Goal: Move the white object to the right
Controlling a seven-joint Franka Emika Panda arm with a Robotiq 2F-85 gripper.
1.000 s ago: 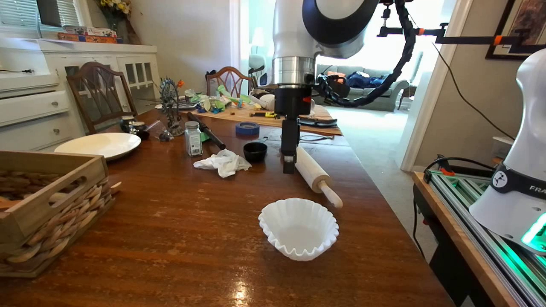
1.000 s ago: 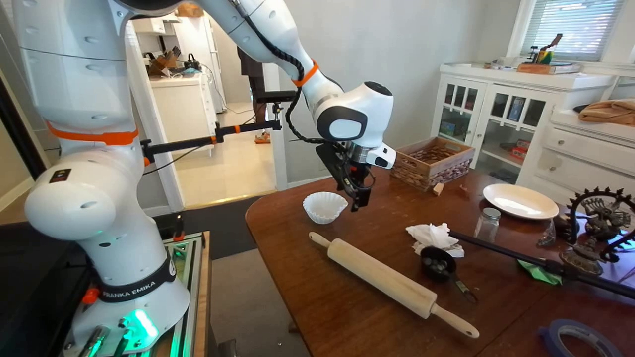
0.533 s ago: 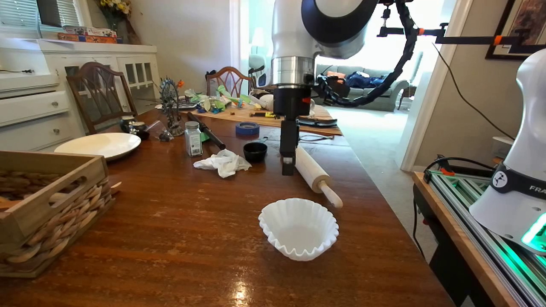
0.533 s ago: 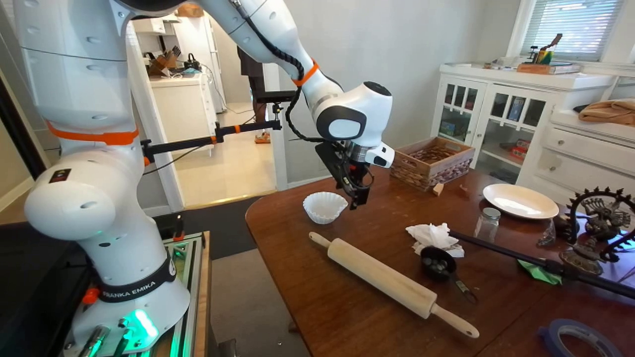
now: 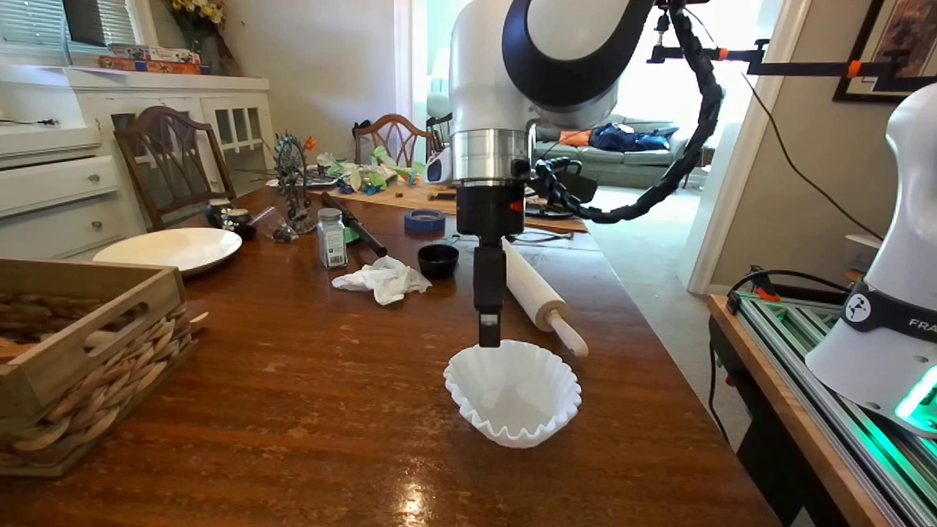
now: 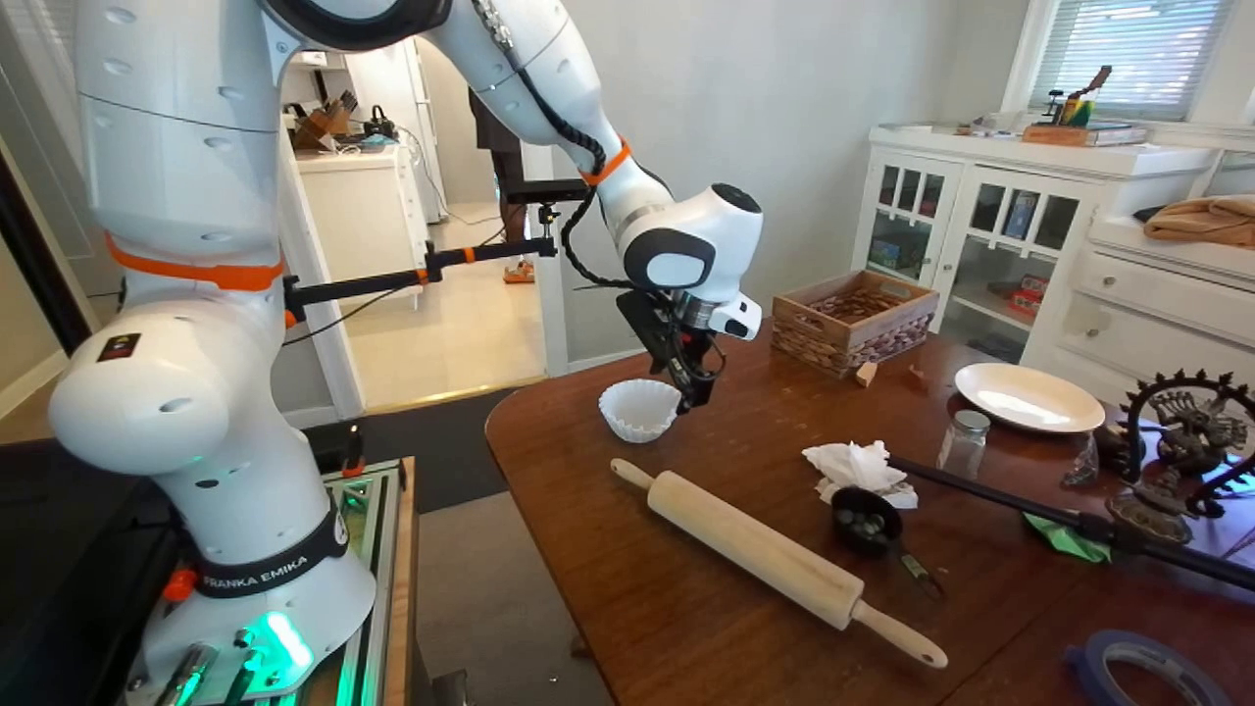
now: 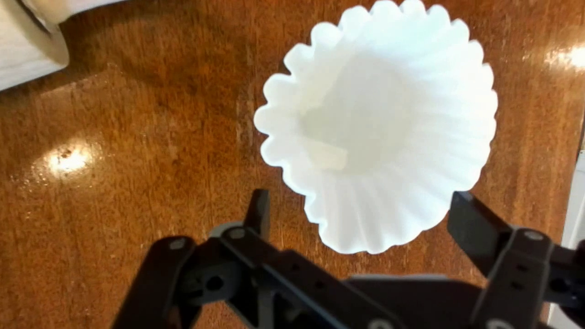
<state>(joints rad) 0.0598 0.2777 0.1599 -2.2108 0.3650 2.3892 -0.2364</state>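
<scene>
The white object is a fluted, paper-like cup, standing open side up on the brown table. It also shows in an exterior view and fills the upper middle of the wrist view. One side of its rim is drawn out into a point. My gripper is open and empty in the wrist view, its fingers apart on either side of the pointed rim. In an exterior view the gripper overlaps the cup's far rim. The gripper is at the cup's right edge in an exterior view. Contact cannot be told.
A wooden rolling pin lies near the cup; its end shows in the wrist view. A woven basket, crumpled white tissue, black cup, glass jar and white plate also stand on the table.
My gripper has moved down and closer to the white cup, going slightly left in both exterior views. The cup has not moved.
</scene>
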